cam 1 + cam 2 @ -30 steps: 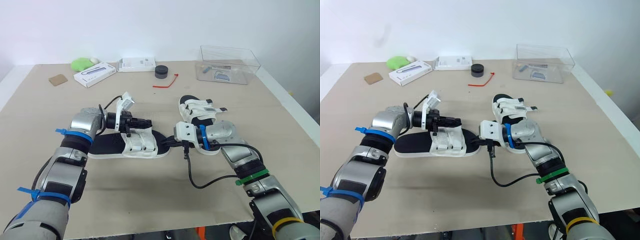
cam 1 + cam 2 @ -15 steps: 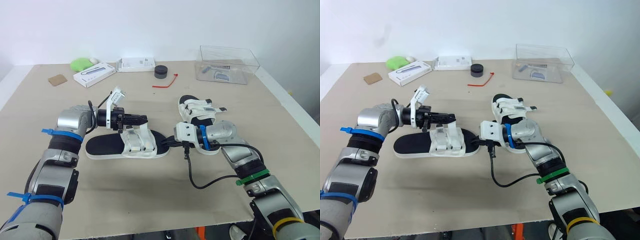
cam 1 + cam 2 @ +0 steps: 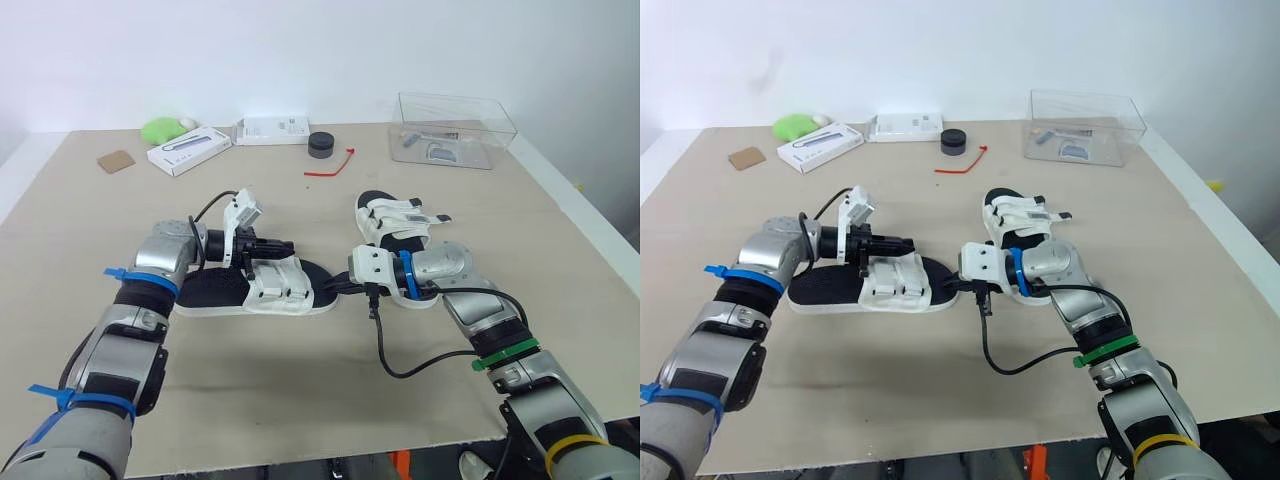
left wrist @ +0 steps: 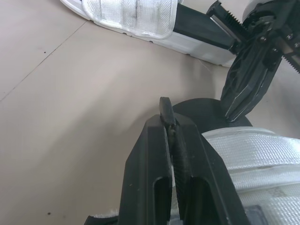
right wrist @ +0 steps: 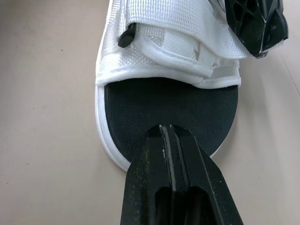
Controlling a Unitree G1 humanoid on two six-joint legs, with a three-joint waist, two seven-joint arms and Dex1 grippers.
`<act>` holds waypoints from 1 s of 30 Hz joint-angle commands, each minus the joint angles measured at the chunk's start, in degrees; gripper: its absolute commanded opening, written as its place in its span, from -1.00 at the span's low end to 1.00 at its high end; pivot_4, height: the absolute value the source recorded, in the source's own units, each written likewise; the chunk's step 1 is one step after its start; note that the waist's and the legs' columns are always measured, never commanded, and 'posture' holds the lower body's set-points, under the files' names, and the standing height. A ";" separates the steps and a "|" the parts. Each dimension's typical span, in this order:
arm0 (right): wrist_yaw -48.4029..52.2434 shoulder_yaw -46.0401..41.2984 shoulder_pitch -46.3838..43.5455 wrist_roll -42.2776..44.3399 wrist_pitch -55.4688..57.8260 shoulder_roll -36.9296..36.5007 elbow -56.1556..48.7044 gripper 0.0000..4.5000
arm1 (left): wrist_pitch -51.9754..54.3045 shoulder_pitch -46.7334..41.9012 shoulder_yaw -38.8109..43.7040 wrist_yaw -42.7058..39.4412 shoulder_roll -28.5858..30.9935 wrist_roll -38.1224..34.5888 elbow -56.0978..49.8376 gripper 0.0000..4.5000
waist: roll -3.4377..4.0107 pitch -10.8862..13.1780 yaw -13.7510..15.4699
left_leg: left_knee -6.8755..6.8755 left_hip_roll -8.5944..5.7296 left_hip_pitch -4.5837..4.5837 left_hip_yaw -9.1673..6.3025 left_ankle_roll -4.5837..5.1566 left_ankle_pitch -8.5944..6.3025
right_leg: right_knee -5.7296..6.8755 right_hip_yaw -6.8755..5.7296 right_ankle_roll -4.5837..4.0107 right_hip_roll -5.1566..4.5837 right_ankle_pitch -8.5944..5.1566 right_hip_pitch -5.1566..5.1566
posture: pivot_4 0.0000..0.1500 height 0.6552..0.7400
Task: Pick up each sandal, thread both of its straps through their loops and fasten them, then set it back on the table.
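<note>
One sandal [image 3: 215, 290], black footbed with white straps [image 3: 278, 285], lies flat on the table [image 3: 300, 400]. My left gripper [image 3: 288, 245] is shut and hovers just behind the straps; in the left wrist view its fingers [image 4: 169, 117] pinch the black end of a strap. My right gripper [image 3: 328, 290] is shut too, its tip resting at the toe of the footbed [image 5: 164, 103]. The second sandal [image 3: 398, 220] lies behind my right wrist, its straps folded across it.
At the back of the table stand a clear plastic box [image 3: 455, 128], a black round lid [image 3: 322, 144], a red tie [image 3: 333, 163], two white boxes [image 3: 190, 147] [image 3: 273, 129], a green object [image 3: 160, 128] and a brown card [image 3: 116, 160].
My left arm moved a little to the left and came back; its gripper now sits slightly lower, close over the sandal's straps. The sandal has stayed in place. My right arm has held still.
</note>
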 commanded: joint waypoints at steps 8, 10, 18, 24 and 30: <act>0.55 0.02 -0.18 -0.68 -0.68 -1.05 0.10 -1.00 | -2.84 -3.44 0.87 0.32 2.16 2.75 4.00 -0.28 | 0.00 0.00 -0.05 | 0.08 0.05 0.01 0.00 0.09 0.09 | 0.01 0.01 -0.02 0.11 0.17 0.01 | 1.00 1.00; 0.54 0.05 -0.29 -0.71 -0.83 -0.97 0.25 -1.00 | -5.60 -4.54 1.89 1.73 2.57 3.07 5.05 0.02 | 0.00 0.00 -0.06 | 0.07 0.08 -0.01 0.01 0.08 0.09 | 0.00 0.01 -0.04 0.12 0.15 0.00 | 1.00 1.00; 0.64 0.07 -0.57 -0.77 -1.20 -0.97 0.55 -1.00 | -6.86 -7.85 7.98 -1.04 0.64 -2.79 1.21 0.02 | -0.01 0.01 -0.06 | 0.07 0.08 -0.09 0.03 0.06 0.06 | -0.04 0.01 -0.02 0.10 0.13 -0.04 | 1.00 1.00; 0.57 0.04 -0.74 -0.85 -1.23 -0.86 0.75 -1.00 | 1.45 -1.66 2.91 -7.67 -0.08 -3.25 -6.59 0.02 | -0.01 0.01 -0.09 | 0.06 0.09 -0.06 0.04 0.05 0.05 | -0.03 0.04 0.01 0.12 0.10 -0.04 | 1.00 1.00; 0.46 0.03 -0.58 -0.97 -1.18 -0.95 0.67 -1.00 | 1.63 -0.37 0.46 -6.47 -0.21 -0.57 -3.88 -0.56 | -0.01 0.01 -0.06 | 0.07 0.08 -0.07 0.03 0.05 0.05 | -0.03 0.03 0.00 0.12 0.11 -0.04 | 1.00 1.00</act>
